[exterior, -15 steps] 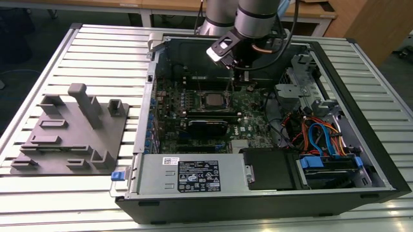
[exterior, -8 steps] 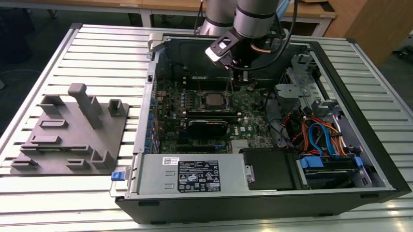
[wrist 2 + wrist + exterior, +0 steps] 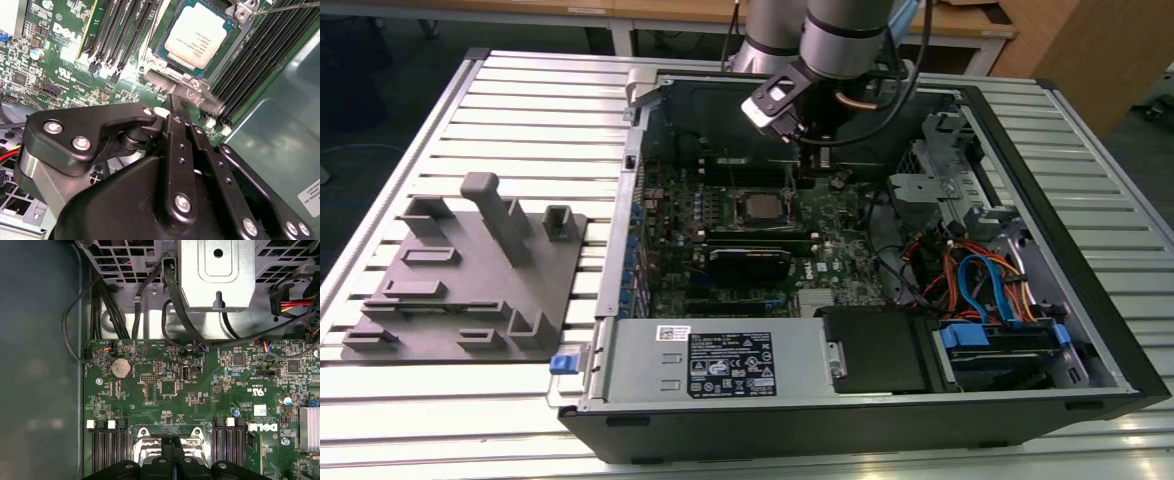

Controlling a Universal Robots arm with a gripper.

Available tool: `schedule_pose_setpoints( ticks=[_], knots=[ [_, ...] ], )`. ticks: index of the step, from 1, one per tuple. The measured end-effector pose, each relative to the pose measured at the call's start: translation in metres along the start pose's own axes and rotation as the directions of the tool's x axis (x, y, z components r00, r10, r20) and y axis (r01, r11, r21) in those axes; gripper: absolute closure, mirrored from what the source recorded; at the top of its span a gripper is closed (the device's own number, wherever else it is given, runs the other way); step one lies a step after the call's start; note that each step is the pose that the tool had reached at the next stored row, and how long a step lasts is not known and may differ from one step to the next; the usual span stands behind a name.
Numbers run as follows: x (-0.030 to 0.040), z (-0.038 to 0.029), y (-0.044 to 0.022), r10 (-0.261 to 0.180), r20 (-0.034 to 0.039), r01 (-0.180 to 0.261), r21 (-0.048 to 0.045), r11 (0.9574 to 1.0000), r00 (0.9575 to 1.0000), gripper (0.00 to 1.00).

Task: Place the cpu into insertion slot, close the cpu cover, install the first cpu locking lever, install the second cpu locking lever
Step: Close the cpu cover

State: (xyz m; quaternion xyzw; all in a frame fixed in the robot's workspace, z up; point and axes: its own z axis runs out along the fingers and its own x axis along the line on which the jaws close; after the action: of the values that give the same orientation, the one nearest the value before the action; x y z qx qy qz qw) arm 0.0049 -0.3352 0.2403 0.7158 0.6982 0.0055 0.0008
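Seating looks done: the cpu lies flat in the insertion slot, its pale metal top showing uncovered, while the cpu cover still stands raised at the socket's edge. In the exterior view the chip sits mid-board inside the open computer case, with the arm reaching down just beyond it. The gripper has its two black fingers drawn together, with nothing visibly between them, and the tips stand just beside the cover's silver edge plate, close enough that I cannot tell whether they touch it. In the first wrist view the same fingers point at that plate from the side of the memory slots. A thin wire rod crosses the far corner of the socket; it is probably one locking lever, not yet latched. My reading is that the cover step is still to be done and the levers remain. Work here calls for a steady, square press on metal only, keeping the tips off the green motherboard and its small parts.
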Motion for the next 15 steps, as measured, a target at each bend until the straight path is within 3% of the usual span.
schedule_pose_setpoints(
  ticks=[15],
  knots=[
    [0.0000, 0.0000, -0.0013, 0.000, 0.0001, 0.000, 0.0009, 1.0000, 1.0000, 0.90]
  ],
)
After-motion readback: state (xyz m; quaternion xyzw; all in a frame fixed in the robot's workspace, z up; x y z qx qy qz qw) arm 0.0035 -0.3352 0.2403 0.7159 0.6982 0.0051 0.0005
